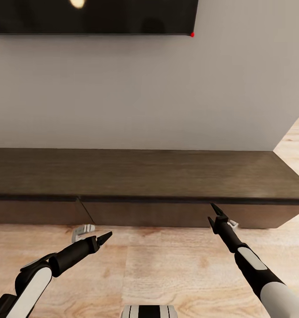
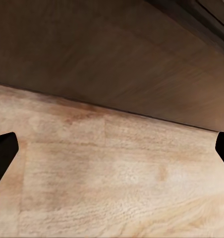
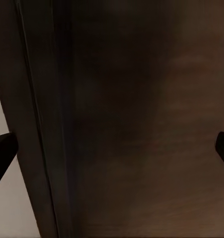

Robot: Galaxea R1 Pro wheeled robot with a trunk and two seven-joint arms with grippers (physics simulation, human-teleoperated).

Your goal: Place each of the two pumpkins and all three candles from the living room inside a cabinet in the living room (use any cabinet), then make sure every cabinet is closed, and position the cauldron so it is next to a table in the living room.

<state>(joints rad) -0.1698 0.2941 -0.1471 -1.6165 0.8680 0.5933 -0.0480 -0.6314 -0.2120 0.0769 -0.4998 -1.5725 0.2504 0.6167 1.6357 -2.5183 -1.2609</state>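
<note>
The long, low dark brown cabinet (image 1: 149, 176) runs along the wall in front of me, its plain drawer fronts (image 1: 145, 214) flush and shut. My left gripper (image 1: 106, 237) hovers low over the plank floor just short of the fronts, open and empty. Its wrist view shows the two fingertips (image 2: 3, 153) far apart, with a drawer front (image 2: 117, 59) beyond them. My right gripper (image 1: 211, 212) is raised to the top edge of the cabinet's right part, also open and empty. In its wrist view the dark wood (image 3: 141, 124) lies close behind the spread fingertips (image 3: 2, 148).
A wall TV (image 1: 92, 17) hangs above the cabinet on a pale wall (image 1: 145, 97). The wall ends at a corner (image 1: 295, 126) on the right, with light wood floor (image 1: 297, 150) beyond it. Open floor (image 1: 167, 265) lies between me and the cabinet.
</note>
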